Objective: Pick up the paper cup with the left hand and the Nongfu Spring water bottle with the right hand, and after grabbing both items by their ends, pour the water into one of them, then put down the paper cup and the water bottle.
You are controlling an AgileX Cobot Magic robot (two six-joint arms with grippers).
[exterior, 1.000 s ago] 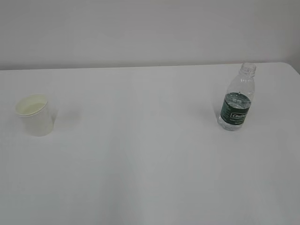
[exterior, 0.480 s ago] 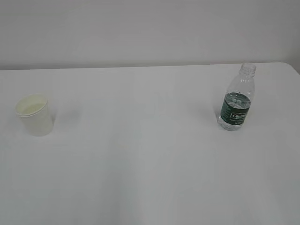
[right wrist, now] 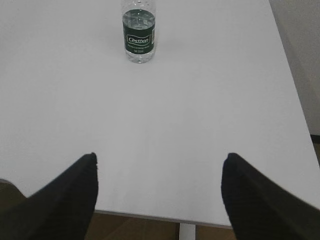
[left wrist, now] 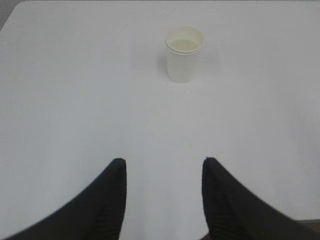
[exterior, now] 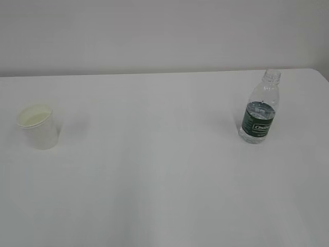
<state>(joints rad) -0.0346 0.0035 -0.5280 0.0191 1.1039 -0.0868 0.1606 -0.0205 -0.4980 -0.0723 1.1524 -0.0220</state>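
Two task things stand upright on the white table point(exterior: 154, 170), well apart. The paper cup point(exterior: 38, 126) sits at the left side in the exterior view, rim up, off-white, nothing touching it. The Nongfu Spring water bottle point(exterior: 259, 110) stands at the right side near the far edge, capless neck, dark green label band, with water point(exterior: 255, 135) in its lower part up to about the top of the label.

Neither arm shows in the exterior view. In the left wrist view the left tool point(left wrist: 164, 197) hangs over bare table with its two black fingers point(left wrist: 107, 200) parted about halfway, gripping nothing; the cup stands ahead of it, far from the fingertips, slightly right of the gap's centre line. In the right wrist view the right tool point(right wrist: 160, 192) is spread wide, near the table's front edge, also empty; the bottle is far ahead and left of the gap's centre, its top cut off by the frame.
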